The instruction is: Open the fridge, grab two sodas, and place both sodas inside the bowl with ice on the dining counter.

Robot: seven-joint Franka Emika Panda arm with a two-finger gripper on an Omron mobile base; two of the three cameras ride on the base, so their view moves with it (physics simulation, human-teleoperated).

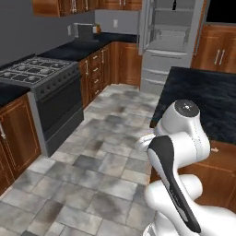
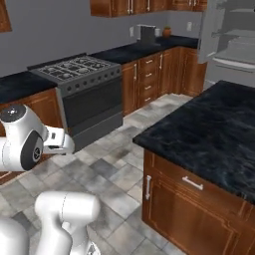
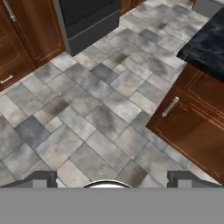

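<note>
Gripper (image 3: 112, 178) open, jaws spread wide, nothing between them. Two dark finger tips (image 3: 40, 178) sit far apart at the bottom of the hand view, looking down at the grey tiled floor (image 3: 87, 113).

Fridge (image 1: 169, 44) at the far end of the kitchen, well apart from the arm. Doors open, grey shelves showing, drawer fronts below. A dark bottle-like shape (image 1: 174, 5) stands on the top shelf; too small to tell more. From the right base view the fridge (image 2: 234, 45) is at the far right, one open door edge toward the wall counter.

Dining counter (image 1: 207, 99) with black marbled top is on the right, just beside the arm; wood cabinets below. In the hand view its corner (image 3: 209, 46) is top right, with a cabinet door and metal handle (image 3: 170, 106) under it.

Stove (image 1: 44, 92) on the left, across the floor, set into the wall counter (image 1: 92, 46). Small grey appliance (image 1: 85, 31) on that counter, far end.
</note>
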